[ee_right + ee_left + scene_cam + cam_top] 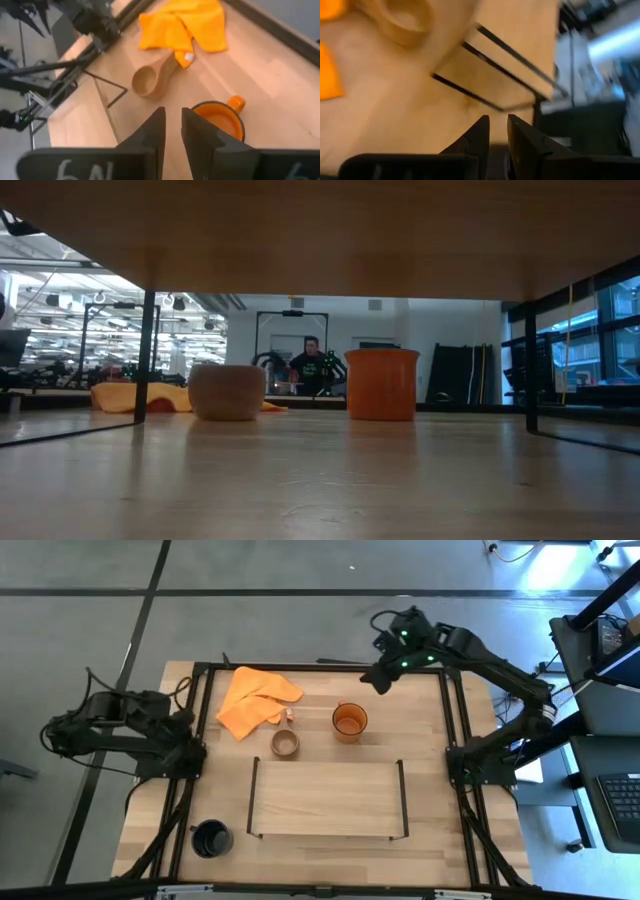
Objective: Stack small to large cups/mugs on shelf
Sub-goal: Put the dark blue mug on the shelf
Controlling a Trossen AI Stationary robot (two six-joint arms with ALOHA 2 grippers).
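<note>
While both arms hang clear of the work, I log the scene as follows, placing everything by the shelf (328,797), the thin black frame on the near half of the table (470,840); nothing stands in it.

Item one: small tan wooden cup (285,743), just beyond the shelf's far left corner, upright, its handle toward the orange cloth (254,699), which lies farther out past that corner.

Item two: translucent orange mug (349,721), beyond the shelf's far edge near its middle, upright, apart from the wooden cup.

Item three: black mug (211,838), outside the shelf's near left corner, well apart from the other two.

Item four: left claw (498,131), off the shelf's left side near the table edge; fingers nearly together with a narrow slit between them, holding nothing.

Item five: right claw (173,131), raised beyond the shelf's far side, above and short of the orange mug; fingers likewise close together, holding nothing.

Step in hand, as I judge it: the first pick, none yet started. I would take the wooden cup first, since the order runs small to large. To do it well I must spread the claw before descending, come down over the rim away from the handle, avoid snagging the cloth, and set the cup at one end of the shelf so two places stay free.
</note>
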